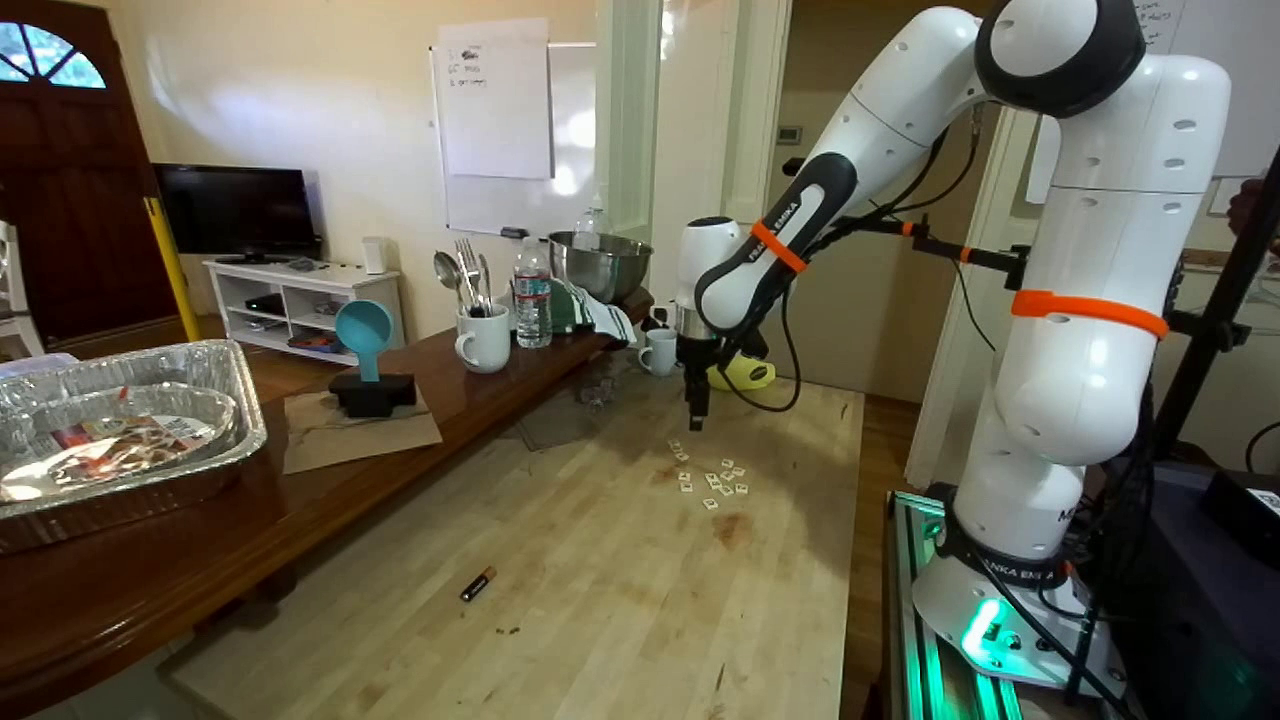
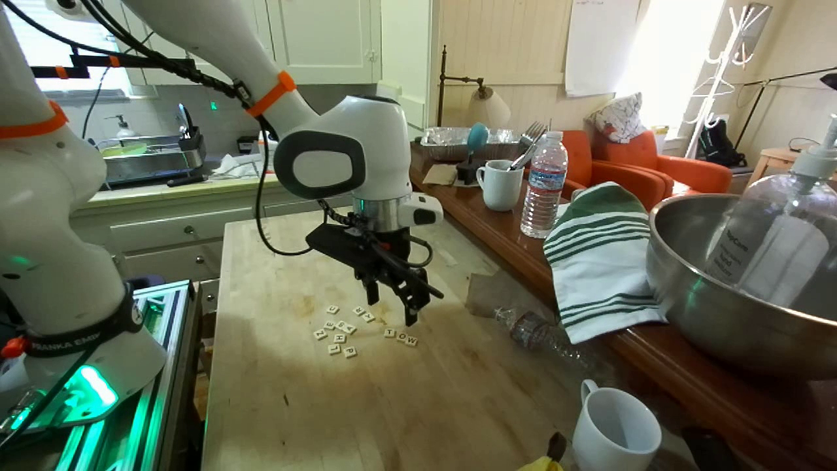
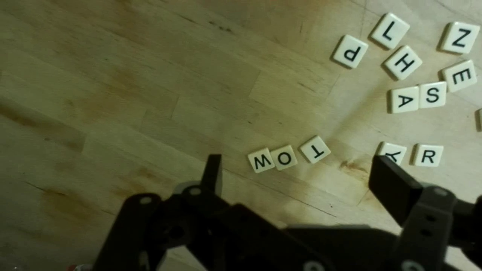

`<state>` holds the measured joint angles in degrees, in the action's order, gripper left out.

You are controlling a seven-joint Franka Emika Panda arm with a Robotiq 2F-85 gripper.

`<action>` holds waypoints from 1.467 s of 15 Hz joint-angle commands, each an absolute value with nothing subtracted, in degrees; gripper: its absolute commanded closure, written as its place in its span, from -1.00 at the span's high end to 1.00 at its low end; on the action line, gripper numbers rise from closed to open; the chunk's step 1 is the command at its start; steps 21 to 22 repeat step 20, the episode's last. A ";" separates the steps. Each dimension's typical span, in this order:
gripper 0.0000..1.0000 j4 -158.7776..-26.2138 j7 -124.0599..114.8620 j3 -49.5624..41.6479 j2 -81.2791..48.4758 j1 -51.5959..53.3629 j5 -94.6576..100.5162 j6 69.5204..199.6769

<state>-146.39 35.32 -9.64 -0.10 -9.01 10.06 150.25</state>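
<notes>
Fingers [image 3: 394, 190] stood wide apart, gripping nothing, above the wooden tabletop [image 2: 392, 418].
Wrist view: W tile [image 3: 261, 160] and O tile [image 3: 284, 158] lay touching, T tile [image 3: 315, 149] just beside, all three showing in the gap between the fingers; Y tile [image 3: 394, 149] was partly hidden by a finger, R tile [image 3: 428, 155] just beside it; more lettered tiles [image 3: 403, 63] lay scattered near. In an exterior view, a battery [image 1: 478, 584] lay well apart from the tiles.

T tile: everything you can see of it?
The T tile is a square, cream-coloured piece with slightly rounded corners and a black T, possibly plastic. It lies flat, face up, askew on the wooden tabletop, close beside the O tile with a slim gap between. The open end effector is above, not touching it.
</notes>
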 commanded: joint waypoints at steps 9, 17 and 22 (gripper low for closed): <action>1.00 -148.17 51.58 -10.29 3.46 -9.21 2.81 149.58; 1.00 -147.22 51.29 -10.42 2.53 -9.00 2.95 150.13; 1.00 -147.25 51.35 -10.43 2.60 -9.00 2.94 150.13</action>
